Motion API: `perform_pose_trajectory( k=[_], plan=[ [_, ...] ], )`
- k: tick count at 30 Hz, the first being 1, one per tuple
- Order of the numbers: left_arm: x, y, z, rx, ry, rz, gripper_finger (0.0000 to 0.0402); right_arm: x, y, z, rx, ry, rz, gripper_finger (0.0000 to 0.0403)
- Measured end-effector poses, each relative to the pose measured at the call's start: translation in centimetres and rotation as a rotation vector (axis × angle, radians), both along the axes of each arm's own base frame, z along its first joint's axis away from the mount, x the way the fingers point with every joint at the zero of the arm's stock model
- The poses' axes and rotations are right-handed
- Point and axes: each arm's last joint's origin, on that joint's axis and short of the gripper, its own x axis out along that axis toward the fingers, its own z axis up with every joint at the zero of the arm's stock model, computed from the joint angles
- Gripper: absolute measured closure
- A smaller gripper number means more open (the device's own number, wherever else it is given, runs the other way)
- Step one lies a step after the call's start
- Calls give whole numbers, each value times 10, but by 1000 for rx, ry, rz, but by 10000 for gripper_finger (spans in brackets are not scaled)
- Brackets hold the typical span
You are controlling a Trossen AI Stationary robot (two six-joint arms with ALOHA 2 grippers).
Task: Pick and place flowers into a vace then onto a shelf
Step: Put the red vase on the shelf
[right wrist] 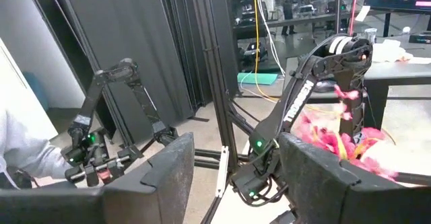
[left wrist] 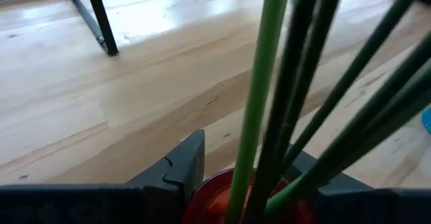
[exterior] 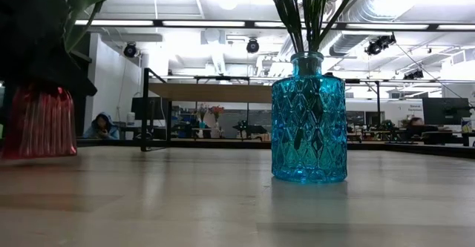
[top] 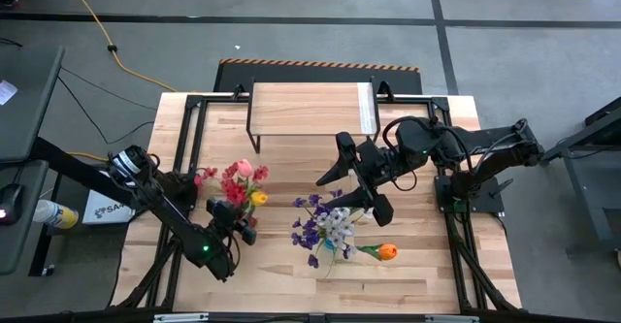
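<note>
Left gripper point(top: 236, 228) low, jaws closed, right gripper point(top: 351, 179) raised, jaws spread

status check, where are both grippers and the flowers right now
Left gripper at red vase, fingers either side, grip unclear. Right gripper open, above table. Purple flowers in blue vase; shelf bare, path unobstructed.

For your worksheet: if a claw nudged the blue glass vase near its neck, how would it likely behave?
The blue vase looks like thick patterned glass, so it is probably heavy and rigid. Its wide flat base suggests it would slide before tipping. The tall stems rising from its narrow neck may raise its balance slightly, and the glass is likely slippery.
</note>
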Motion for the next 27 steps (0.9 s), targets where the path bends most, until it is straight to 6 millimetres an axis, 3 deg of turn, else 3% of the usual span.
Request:
perform_pose_trajectory(
  k=[11,19,27],
  plan=[
    [2,-2,31,68,16,44,229,0,0,0,-4,0,0,195],
    [14,-4,90,99,-58,70,229,1,-1,0,-12,-3,-50,196],
    [31,24,153,108,-125,98,229,0,-4,2,-48,-28,-93,197]
  ],
)
